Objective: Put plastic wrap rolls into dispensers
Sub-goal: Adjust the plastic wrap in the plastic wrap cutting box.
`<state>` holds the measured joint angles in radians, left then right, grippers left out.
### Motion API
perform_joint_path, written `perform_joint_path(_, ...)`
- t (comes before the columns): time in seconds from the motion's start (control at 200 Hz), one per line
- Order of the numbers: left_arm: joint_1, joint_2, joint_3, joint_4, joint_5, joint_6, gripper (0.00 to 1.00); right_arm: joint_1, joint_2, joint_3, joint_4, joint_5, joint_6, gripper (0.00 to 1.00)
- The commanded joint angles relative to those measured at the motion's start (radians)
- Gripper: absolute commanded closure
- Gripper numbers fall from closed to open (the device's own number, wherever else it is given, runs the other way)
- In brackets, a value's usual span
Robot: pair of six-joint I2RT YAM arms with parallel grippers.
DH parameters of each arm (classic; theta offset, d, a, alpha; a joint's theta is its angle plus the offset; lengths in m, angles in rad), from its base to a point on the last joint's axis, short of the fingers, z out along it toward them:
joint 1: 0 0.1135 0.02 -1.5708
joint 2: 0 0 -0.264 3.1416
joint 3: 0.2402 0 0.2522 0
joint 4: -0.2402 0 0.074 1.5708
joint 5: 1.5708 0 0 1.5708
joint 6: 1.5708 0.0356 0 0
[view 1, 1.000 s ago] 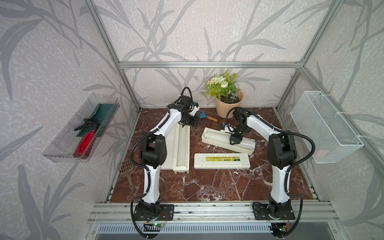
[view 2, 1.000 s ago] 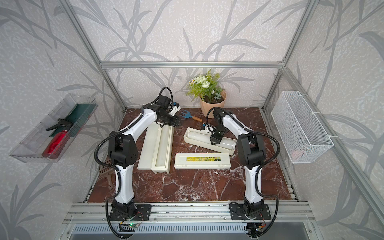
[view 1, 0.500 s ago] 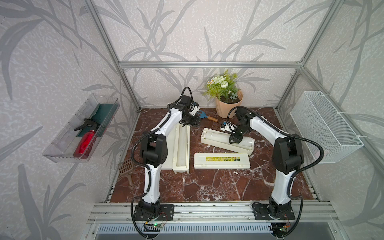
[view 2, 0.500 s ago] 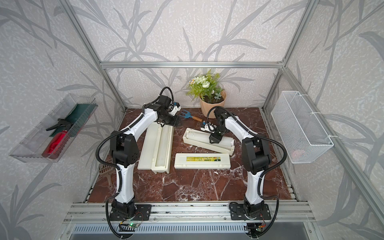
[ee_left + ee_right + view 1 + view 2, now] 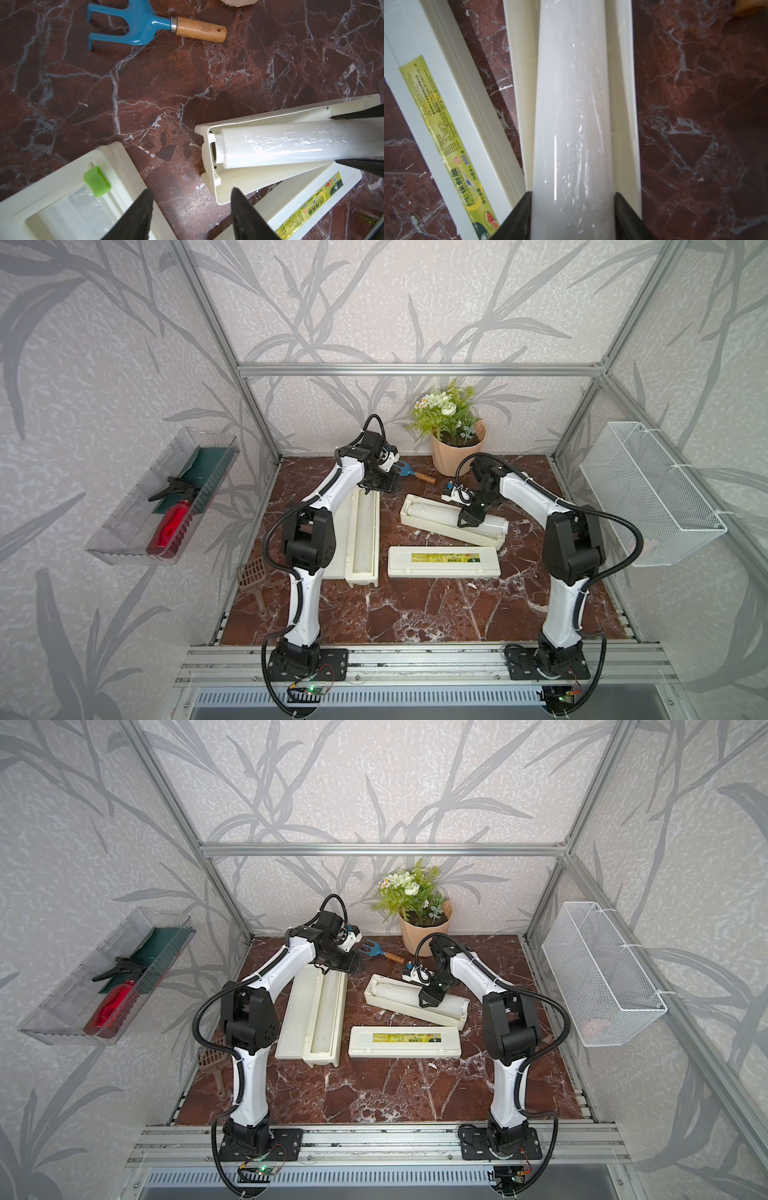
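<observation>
One dispenser [image 5: 356, 545] lies open at the left, glossy film showing in its tray [image 5: 79, 207] beside a green slider. My left gripper [image 5: 191, 189] hangs open over its far end [image 5: 380, 485], holding nothing. The other dispenser's tray [image 5: 419, 519] lies slanted at the right. A plastic wrap roll [image 5: 571, 104] rests in it, seen also in the left wrist view [image 5: 291, 143]. My right gripper [image 5: 573, 193] is shut on this roll, a finger pressed against each side [image 5: 469, 519]. A cream lid with a yellow-green label [image 5: 442, 562] lies flat in front.
A blue hand rake [image 5: 409, 472] and a flower pot [image 5: 455, 452] stand at the back. A brown scoop [image 5: 251, 576] lies at the left edge. A wire basket [image 5: 648, 493] hangs on the right wall, a clear tray with a red spray bottle [image 5: 166, 497] on the left wall.
My right arm's elbow has swung slightly outward while the gripper stays on the roll. The slanted tray has shifted a little. The left arm has hardly moved.
</observation>
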<state>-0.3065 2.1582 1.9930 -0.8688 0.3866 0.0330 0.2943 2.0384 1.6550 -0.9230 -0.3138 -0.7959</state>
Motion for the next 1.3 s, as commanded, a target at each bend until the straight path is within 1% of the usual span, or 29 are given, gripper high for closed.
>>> perform_joint_path(0.0, -0.003, 0.021, 0.032, -0.034, 0.003, -0.001, 0.4, -0.004, 0.061, 0.074, -0.065, 0.028, 0.048, 0.55)
perform_joint_path(0.055, -0.004, 0.026, 0.035, -0.038, 0.005, -0.001, 0.4, -0.004, 0.076, 0.089, -0.072, 0.037, 0.06, 0.46)
perform_joint_path(0.09, -0.003, 0.031, 0.039, -0.043, 0.008, 0.001, 0.4, -0.004, 0.084, 0.097, -0.075, 0.036, 0.06, 0.42)
perform_joint_path(0.175, -0.005, 0.052, 0.061, -0.07, 0.011, 0.002, 0.39, -0.004, 0.105, 0.125, -0.08, 0.044, 0.064, 0.38)
perform_joint_path(0.305, -0.013, 0.081, 0.09, -0.099, 0.014, 0.007, 0.39, -0.003, 0.163, 0.204, -0.129, 0.061, 0.056, 0.37)
perform_joint_path(0.45, -0.023, 0.12, 0.129, -0.131, 0.012, 0.004, 0.39, -0.003, 0.253, 0.319, -0.234, 0.101, 0.066, 0.35)
perform_joint_path(0.68, -0.026, 0.141, 0.144, -0.134, 0.011, 0.001, 0.39, 0.005, 0.285, 0.345, -0.252, 0.136, 0.072, 0.36)
perform_joint_path(0.745, -0.025, 0.147, 0.155, -0.137, 0.01, -0.002, 0.39, 0.009, 0.286, 0.342, -0.248, 0.13, 0.071, 0.41)
perform_joint_path(0.82, -0.026, 0.152, 0.162, -0.139, 0.011, -0.004, 0.39, 0.008, 0.265, 0.332, -0.222, 0.102, 0.084, 0.54)
perform_joint_path(0.885, -0.025, 0.152, 0.163, -0.139, 0.007, -0.007, 0.39, 0.009, 0.226, 0.307, -0.177, 0.084, 0.088, 0.61)
perform_joint_path(0.93, -0.025, 0.152, 0.164, -0.137, -0.001, -0.008, 0.39, 0.008, 0.19, 0.283, -0.145, 0.063, 0.079, 0.68)
perform_joint_path(0.98, -0.023, 0.147, 0.164, -0.135, -0.007, -0.011, 0.39, 0.008, 0.154, 0.257, -0.111, 0.055, 0.072, 0.7)
perform_joint_path(1.02, -0.021, 0.142, 0.163, -0.132, -0.005, -0.017, 0.39, 0.008, 0.133, 0.245, -0.095, 0.051, 0.067, 0.74)
perform_joint_path(1.18, -0.005, 0.118, 0.162, -0.106, 0.008, -0.04, 0.39, 0.001, 0.076, 0.233, -0.081, 0.056, 0.065, 0.76)
perform_joint_path(1.295, 0.0, 0.104, 0.165, -0.098, 0.011, -0.042, 0.39, 0.0, 0.061, 0.232, -0.079, 0.053, 0.067, 0.79)
